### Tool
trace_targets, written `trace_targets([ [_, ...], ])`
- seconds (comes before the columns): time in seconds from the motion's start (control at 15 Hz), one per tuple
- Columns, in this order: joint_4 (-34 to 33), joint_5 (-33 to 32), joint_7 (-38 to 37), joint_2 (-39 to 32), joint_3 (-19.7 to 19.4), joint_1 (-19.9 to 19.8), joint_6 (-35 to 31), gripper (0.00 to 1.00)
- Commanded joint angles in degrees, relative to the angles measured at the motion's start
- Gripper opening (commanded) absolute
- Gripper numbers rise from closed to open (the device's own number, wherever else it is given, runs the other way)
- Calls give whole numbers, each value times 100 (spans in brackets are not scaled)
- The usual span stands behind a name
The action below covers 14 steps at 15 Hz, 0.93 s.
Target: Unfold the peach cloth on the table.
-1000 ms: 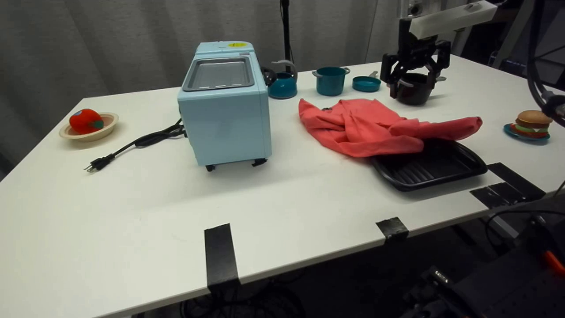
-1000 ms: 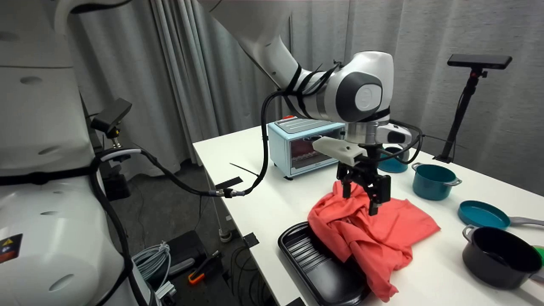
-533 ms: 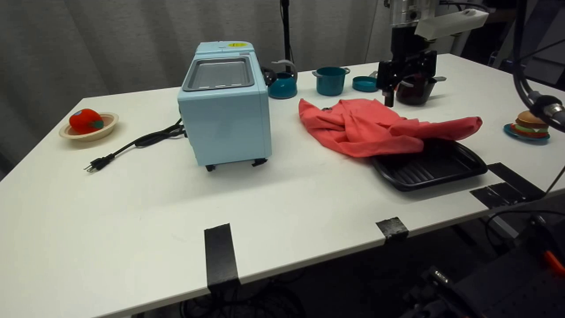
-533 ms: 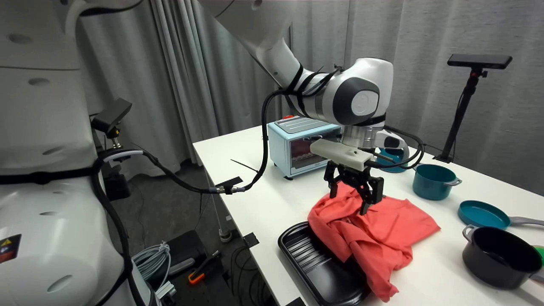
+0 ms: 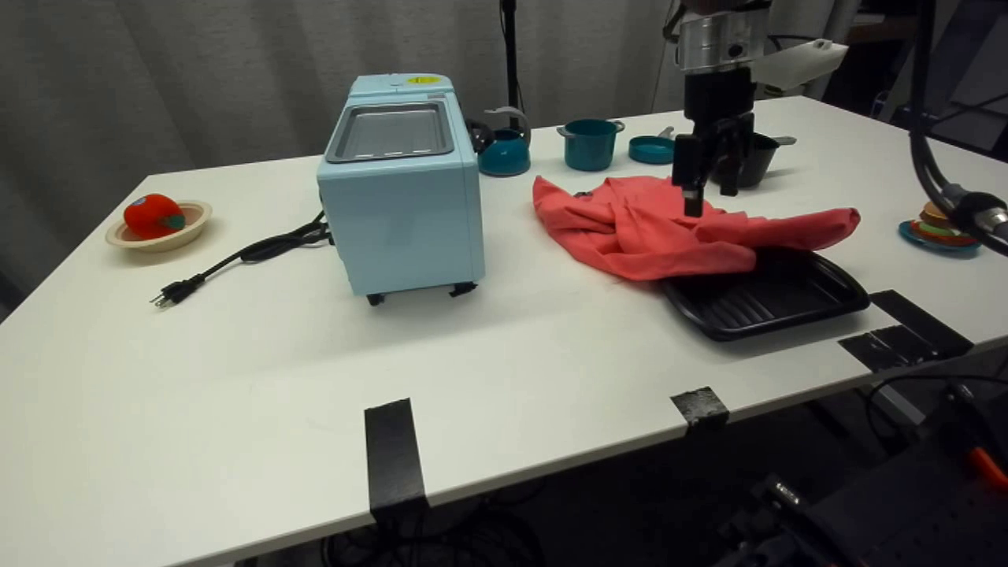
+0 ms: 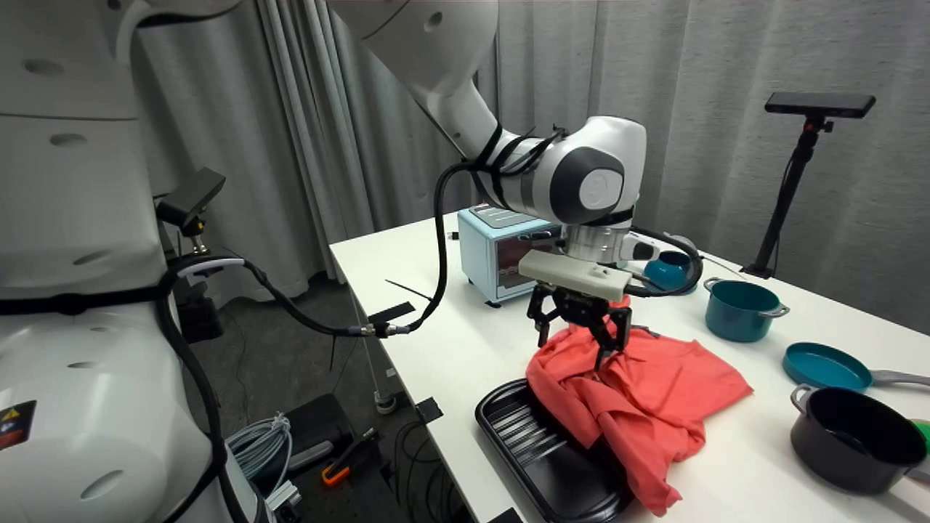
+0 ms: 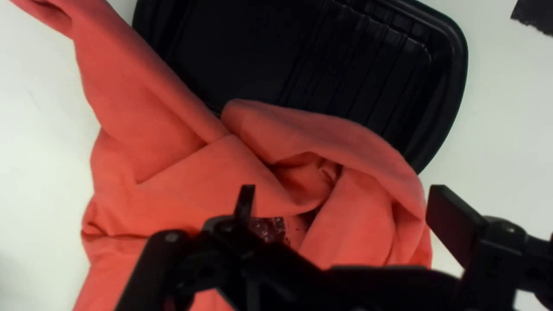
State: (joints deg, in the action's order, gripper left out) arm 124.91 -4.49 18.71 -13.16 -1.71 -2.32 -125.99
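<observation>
a: where is the peach cloth?

b: on the table, bunched and creased, with part of it lying over a black tray. a narrow, rolled end runs along one side of the tray, and a flatter corner spreads away from it.

a: and the gripper?

b: its fingers stand wide apart, pointing down over the cloth in both exterior views. in the wrist view, folds show between the tips.

a: is it touching?

b: not yet. fingertip and fabric overlap from outside, but the fingers are still above the cloth.

a: what's that dark, speckled patch among the folds?

b: too unclear to name.

a: what stands around the cloth?

b: a pale blue toaster oven stands near it, its cord trailing over the table. beyond the oven, a cream bowl holds a red tomato-like piece.

a: any cookware?

b: a teal kettle, a teal pot, a teal pan and a dark pot, on the far side of the cloth from the tray.

a: and at the other end?

b: a toy-looking burger on a small blue plate, partly hidden behind a cable.
</observation>
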Motion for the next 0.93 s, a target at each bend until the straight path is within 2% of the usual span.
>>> trace_targets([
  [0.0, 134, 12, 1038, -102, 203, -112, -53, 100],
  [0.4, -133, -468, 2509, -620, 271, -152, 116, 100],
  [0.6, -271, -747, 2967, -838, 251, -158, 167, 100],
  [0.67, -299, -807, 3053, -896, 246, -164, 168, 95],
  [0.73, -351, -839, 3154, -960, 247, -182, 198, 79],
  [0.87, -392, -871, 3276, -1035, 246, -202, 225, 65],
])
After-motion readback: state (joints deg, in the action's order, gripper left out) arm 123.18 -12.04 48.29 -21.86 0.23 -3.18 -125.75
